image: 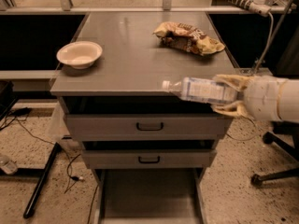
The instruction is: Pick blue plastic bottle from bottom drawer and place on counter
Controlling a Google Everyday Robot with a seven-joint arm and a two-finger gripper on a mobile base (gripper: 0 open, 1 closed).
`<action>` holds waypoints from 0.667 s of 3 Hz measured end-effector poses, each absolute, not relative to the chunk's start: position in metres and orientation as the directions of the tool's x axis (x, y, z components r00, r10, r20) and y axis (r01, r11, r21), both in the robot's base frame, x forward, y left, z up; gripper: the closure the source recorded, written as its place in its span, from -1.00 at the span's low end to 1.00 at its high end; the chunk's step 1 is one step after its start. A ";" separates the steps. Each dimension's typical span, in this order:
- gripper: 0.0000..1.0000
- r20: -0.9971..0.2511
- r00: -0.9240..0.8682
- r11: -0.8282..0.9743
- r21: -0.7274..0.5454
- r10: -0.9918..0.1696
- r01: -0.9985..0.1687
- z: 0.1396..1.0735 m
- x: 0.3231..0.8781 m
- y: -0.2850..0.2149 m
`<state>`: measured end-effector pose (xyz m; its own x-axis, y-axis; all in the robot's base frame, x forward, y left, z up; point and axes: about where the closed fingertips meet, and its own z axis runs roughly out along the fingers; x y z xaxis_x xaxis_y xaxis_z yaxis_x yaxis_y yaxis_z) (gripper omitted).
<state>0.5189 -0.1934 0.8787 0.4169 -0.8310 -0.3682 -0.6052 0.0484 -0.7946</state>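
My gripper (229, 96) comes in from the right and is shut on the blue plastic bottle (198, 89). The bottle lies sideways in its fingers, white cap pointing left, held in the air at the front right edge of the counter (131, 62). The bottom drawer (148, 197) stands pulled open below, its grey floor bare. The two shallower drawers with black handles sit above it.
A cream bowl (79, 54) sits at the counter's left. A crumpled chip bag (187, 37) lies at its back right. A black stand leg and cables lie on the speckled floor at left. A chair base stands at right (275, 171).
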 end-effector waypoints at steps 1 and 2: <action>1.00 -0.442 0.452 0.101 -0.792 -0.775 -0.602 0.899 0.569 -0.181; 1.00 -0.549 0.429 0.179 -0.740 -0.717 -0.649 0.908 0.608 -0.158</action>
<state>0.6083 -0.1582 0.9080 0.4287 -0.7175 -0.5491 -0.6486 0.1787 -0.7399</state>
